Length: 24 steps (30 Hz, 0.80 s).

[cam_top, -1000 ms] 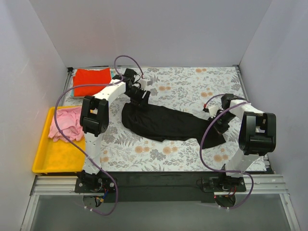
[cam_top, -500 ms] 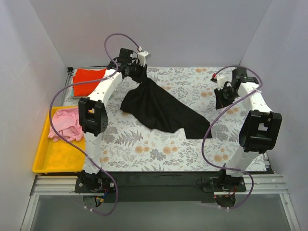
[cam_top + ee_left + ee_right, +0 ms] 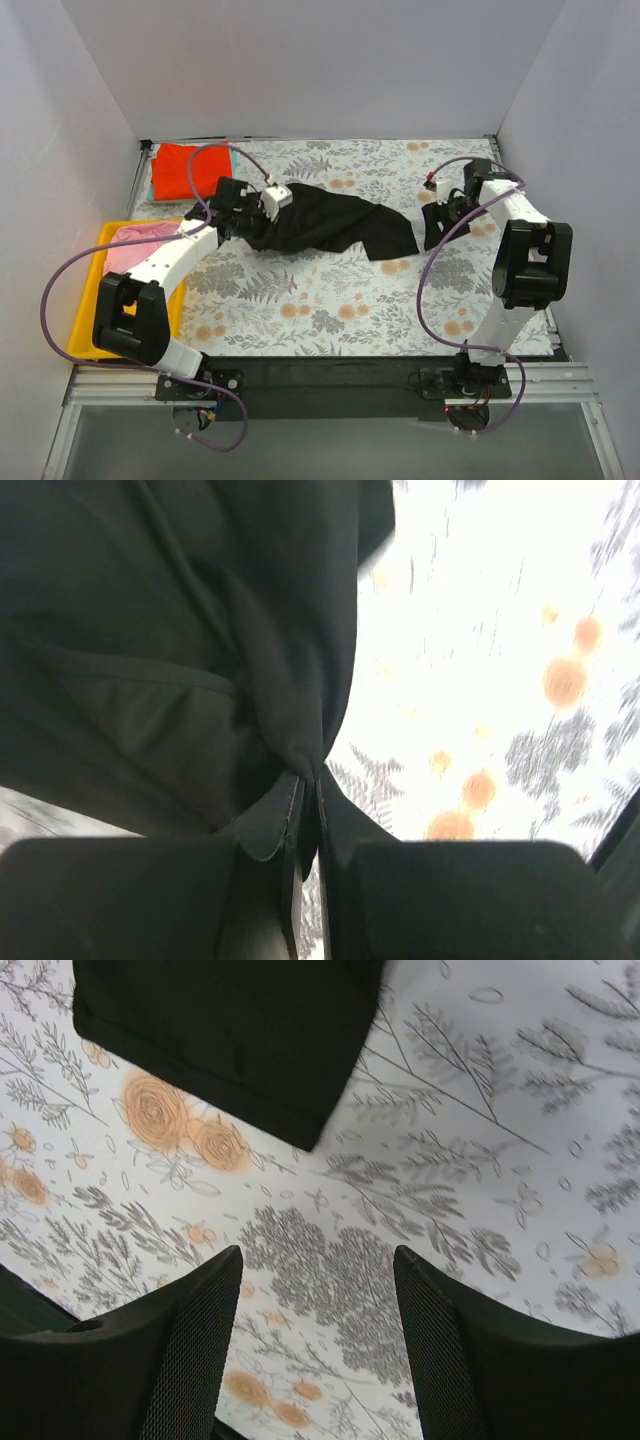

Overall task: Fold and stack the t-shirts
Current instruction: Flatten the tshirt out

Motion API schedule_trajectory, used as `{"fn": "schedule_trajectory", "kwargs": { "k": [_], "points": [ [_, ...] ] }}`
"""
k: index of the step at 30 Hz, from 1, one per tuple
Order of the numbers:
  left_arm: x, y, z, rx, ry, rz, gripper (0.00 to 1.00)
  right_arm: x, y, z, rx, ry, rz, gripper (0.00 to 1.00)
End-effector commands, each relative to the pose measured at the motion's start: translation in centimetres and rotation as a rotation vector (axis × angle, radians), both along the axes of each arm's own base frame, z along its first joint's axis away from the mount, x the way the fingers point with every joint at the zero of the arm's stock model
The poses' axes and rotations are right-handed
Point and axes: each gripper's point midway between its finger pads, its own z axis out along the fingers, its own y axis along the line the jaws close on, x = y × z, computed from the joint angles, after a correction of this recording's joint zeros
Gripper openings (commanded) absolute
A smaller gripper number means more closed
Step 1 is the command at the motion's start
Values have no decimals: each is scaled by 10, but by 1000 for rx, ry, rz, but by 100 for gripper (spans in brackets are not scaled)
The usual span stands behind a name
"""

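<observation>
While the left gripper (image 3: 312, 852) was clamped on a bunched fold of the black t-shirt (image 3: 170, 630), its wrist view showed the cloth pinched in the narrow slit between the two fingers and spreading away from them in gathered pleats. From overhead this grip sat at the shirt's left end, on the left half of the table cloth (image 3: 340, 295). From there the shirt ran rightward as a crumpled band. Its long axis lay roughly left to right across the table, and its free right end dipped slightly toward the near edge. The right gripper (image 3: 318, 1300) was spread wide and held nothing, hovering over bare floral cloth. One hemmed corner of the shirt lay just ahead of its fingertips and was not touching them. Judgement: the shirt was not yet spread flat, so folding had not begun. The coming move turns on that free right end. It lay near the right gripper and well apart from the left, so the right arm was the better placed to take it, reaching toward the table's middle. With both ends held, pulling apart along the long axis should flatten the garment. A red-orange t-shirt (image 3: 188, 170) lay flat at the far-left corner. A pink t-shirt (image 3: 128, 255) sat crumpled in the yellow tray (image 3: 95, 335) at the left edge.
</observation>
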Motion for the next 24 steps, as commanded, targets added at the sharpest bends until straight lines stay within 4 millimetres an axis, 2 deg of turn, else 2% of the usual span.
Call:
{"fn": "schedule_trajectory", "kwargs": {
  "k": [1, 4, 5, 6, 7, 9, 10, 11, 12, 13, 15, 18, 19, 22, 24],
  "points": [
    [-28, 11, -31, 72, -73, -76, 0, 23, 26, -9, 23, -45, -20, 69],
    [-31, 29, -50, 165, -111, -74, 1, 36, 46, -24, -3, -44, 12, 66],
    [-39, 35, -63, 198, -90, -81, 4, 41, 46, -29, -27, -54, 17, 65],
    [-38, 43, -69, 244, -100, -74, 15, 41, 49, -39, -43, -37, 26, 65],
    [-40, 48, -73, 268, -93, -63, 23, 44, 53, -41, -58, -44, 37, 63],
    [-37, 55, -69, 276, -82, -19, 53, 47, 54, -52, -82, -24, 37, 61],
    [-48, 51, -62, 222, -38, -53, 61, 46, 56, -55, -88, -16, 41, 60],
    [-42, 46, -42, 160, -51, -50, 76, 46, 56, -57, -99, -17, 42, 60],
    [-39, 53, -31, 109, -32, -2, 77, 45, 56, -60, -112, -11, 45, 60],
    [-42, 48, -16, 47, -39, -16, 78, 43, 59, -63, -124, -10, 60, 59],
    [-33, 53, 3, 13, -79, 13, 78, 38, 57, -71, -166, -5, 76, 56],
    [-24, 50, 21, -10, -120, 29, 78, 26, 59, -83, -191, 21, 106, 41],
    [-19, 50, 18, -14, -97, 50, 77, 23, 59, -85, -194, 26, 110, 25],
    [1, 50, 12, 1, -51, 93, 73, 14, 57, -88, -197, 43, 116, 2],
    [14, 52, 7, 16, -35, 127, 72, 9, 56, -84, -200, 36, 126, 1]
  ]
}}
